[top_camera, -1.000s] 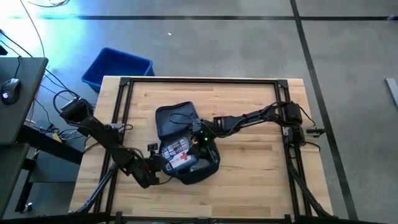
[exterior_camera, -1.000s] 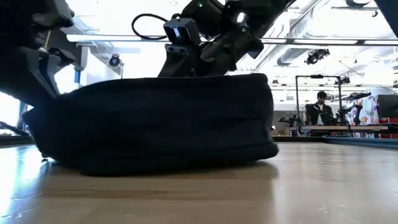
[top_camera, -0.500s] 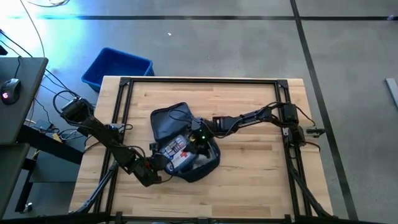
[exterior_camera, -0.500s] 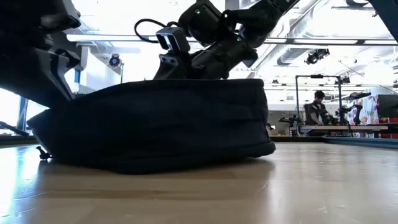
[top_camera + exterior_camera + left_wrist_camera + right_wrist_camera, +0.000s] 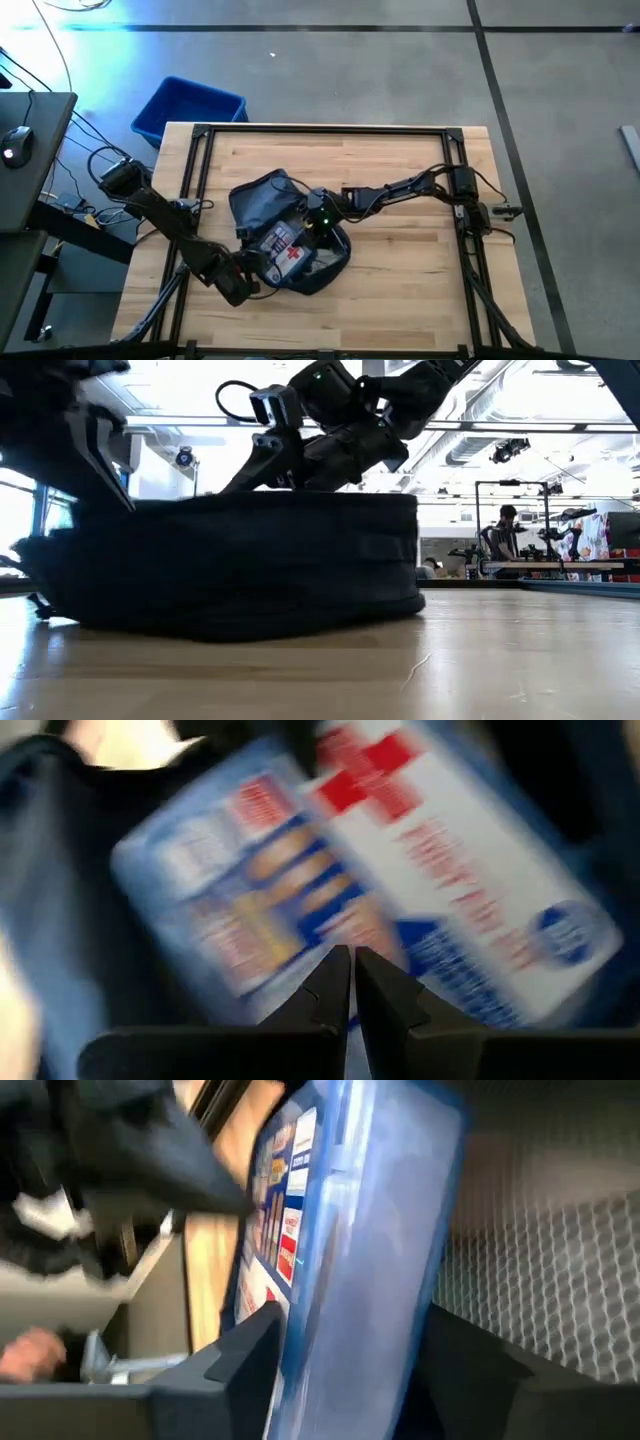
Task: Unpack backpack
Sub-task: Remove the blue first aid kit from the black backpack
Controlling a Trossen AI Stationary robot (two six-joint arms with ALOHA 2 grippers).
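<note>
My right claw [image 5: 312, 222] is open around the blue-and-white plastic first-aid box [image 5: 283, 246] inside the dark navy fabric backpack [image 5: 262, 196]; my left claw [image 5: 250, 277], at seven o'clock, is pinched closed.

Right wrist view. Your right gripper [image 5: 345, 1380] has its two dark fingers [image 5: 235, 1365] on either side of a blue translucent box [image 5: 370, 1240], not yet gripping its edge. The box bears a printed label [image 5: 280, 1210]. Beside it you see mesh lining [image 5: 520, 1290], dark backpack [image 5: 130, 1150] fabric, and a strip of wooden table [image 5: 205, 1270].
</note>
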